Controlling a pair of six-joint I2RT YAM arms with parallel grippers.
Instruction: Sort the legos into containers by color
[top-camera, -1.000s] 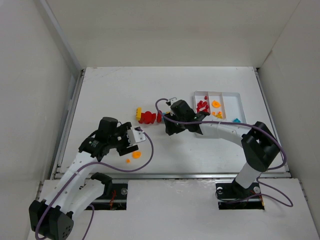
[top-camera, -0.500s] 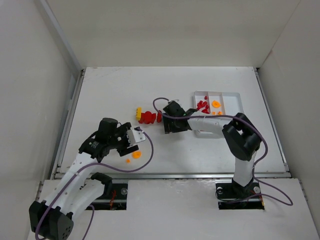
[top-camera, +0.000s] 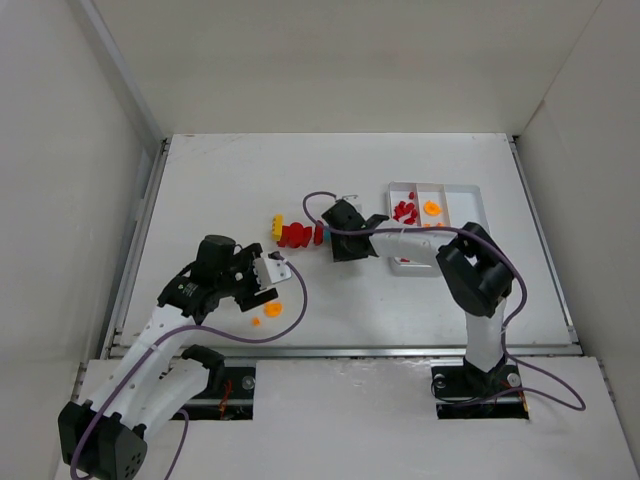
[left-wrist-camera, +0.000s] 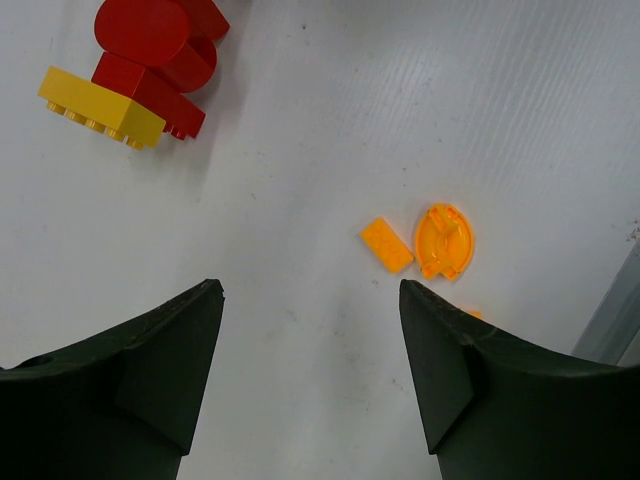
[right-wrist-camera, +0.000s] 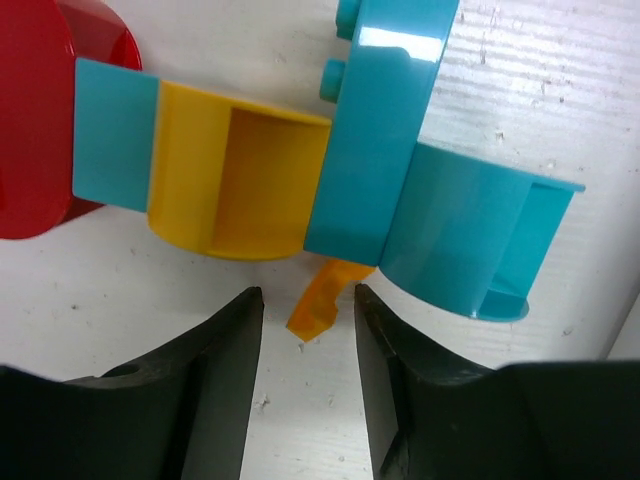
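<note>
A joined lump of legos lies mid-table: red pieces (top-camera: 295, 235) with a yellow brick (top-camera: 277, 226) on the left. In the right wrist view the lump shows a red piece (right-wrist-camera: 40, 120), a yellow piece (right-wrist-camera: 235, 185) and cyan pieces (right-wrist-camera: 385, 130). A small orange sliver (right-wrist-camera: 318, 300) sticks out below them. My right gripper (top-camera: 325, 237) (right-wrist-camera: 308, 292) stands narrowly open around the sliver, not touching it. My left gripper (top-camera: 274, 270) (left-wrist-camera: 310, 285) is open over bare table. Ahead of it lie an orange flat brick (left-wrist-camera: 386, 245) and an orange disc (left-wrist-camera: 444, 240).
The white tray (top-camera: 470, 190) sits right of the lump, with red pieces (top-camera: 405, 212) in its left compartment and an orange one (top-camera: 431, 208) in the middle one. The red-and-yellow lump (left-wrist-camera: 135, 70) lies a short way ahead of the left gripper. White walls enclose the table.
The right gripper came down beside the lego lump, and its elbow folded inward. Its jaws widened, then narrowed. The left arm has not moved.
</note>
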